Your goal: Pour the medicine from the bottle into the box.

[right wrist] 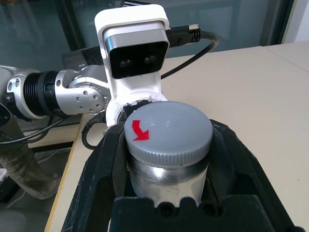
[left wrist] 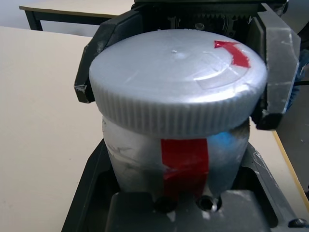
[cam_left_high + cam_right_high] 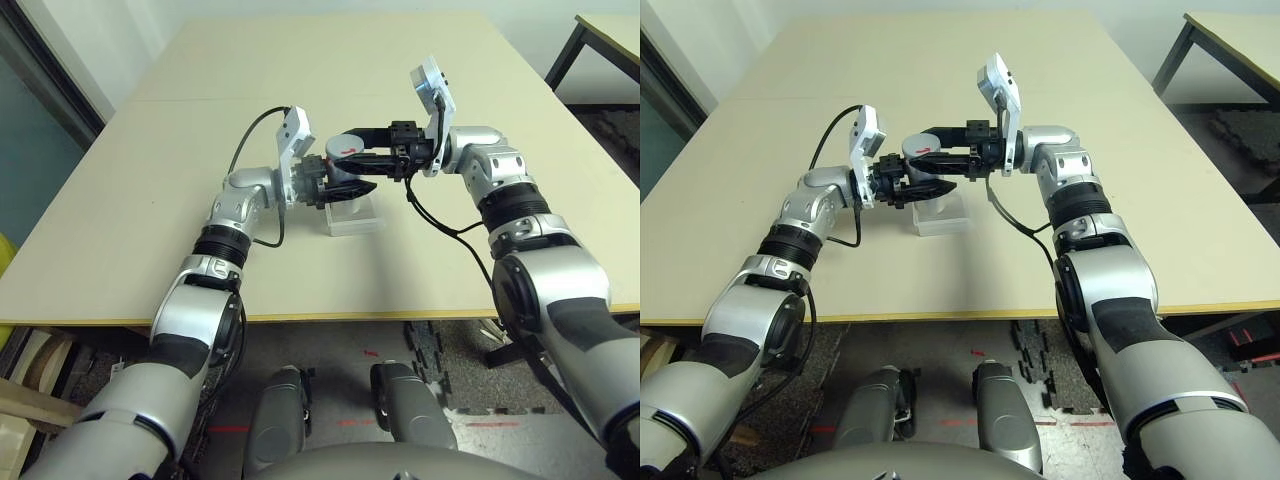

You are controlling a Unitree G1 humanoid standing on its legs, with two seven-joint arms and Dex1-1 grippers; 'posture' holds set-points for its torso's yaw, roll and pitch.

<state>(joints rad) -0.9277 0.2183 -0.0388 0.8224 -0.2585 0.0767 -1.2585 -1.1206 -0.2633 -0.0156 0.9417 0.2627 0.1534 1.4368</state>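
The silver-grey bottle (image 2: 183, 154) with its red stripe hangs upright in the air just above the clear box (image 3: 356, 214), which rests on the table. My left gripper (image 3: 345, 187) is shut on the bottle's body. From the opposite side, my right gripper (image 1: 166, 134) is shut on the bottle's round grey cap (image 1: 166, 126), which bears a red arrow; its black fingers (image 2: 94, 63) flank the cap's ribbed edge. The cap sits on the bottle. The medicine is hidden inside.
The beige table (image 3: 200, 150) spreads wide around the box, with its front edge (image 3: 330, 318) close to me. A second table (image 3: 600, 40) stands at the far right. Cables loop from both wrists near the box.
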